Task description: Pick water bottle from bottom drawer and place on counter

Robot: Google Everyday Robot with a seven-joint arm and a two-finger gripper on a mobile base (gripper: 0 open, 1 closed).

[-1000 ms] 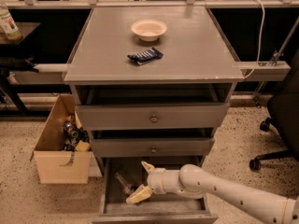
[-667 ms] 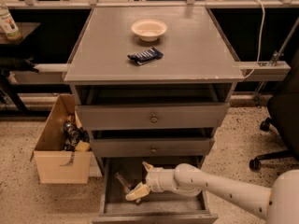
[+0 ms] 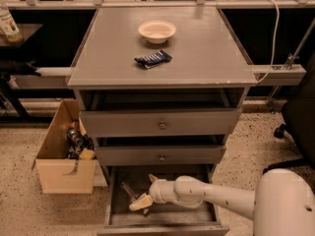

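The bottom drawer (image 3: 162, 227) is pulled open under the cabinet. A small clear water bottle (image 3: 128, 189) lies on its side on the drawer floor at the left. My gripper (image 3: 146, 191) is down inside the drawer, right beside the bottle's right end. Its fingers are spread, one above (image 3: 152, 178) and one below (image 3: 140, 202), and the lower one touches or overlaps the bottle's end. The white arm reaches in from the lower right. The counter (image 3: 206, 48) is the grey cabinet top above.
A cream bowl (image 3: 156, 31) and a dark blue snack packet (image 3: 153, 59) lie on the counter. Two shallower knobbed drawers (image 3: 161, 125) stand slightly open above. A cardboard box (image 3: 64, 176) of items stands left; an office chair (image 3: 300, 117) stands right. A green-labelled bottle (image 3: 9, 26) stands far left.
My gripper has come down and a little to the left inside the drawer, closer to the bottle. The bottle and the things on the counter have not moved.
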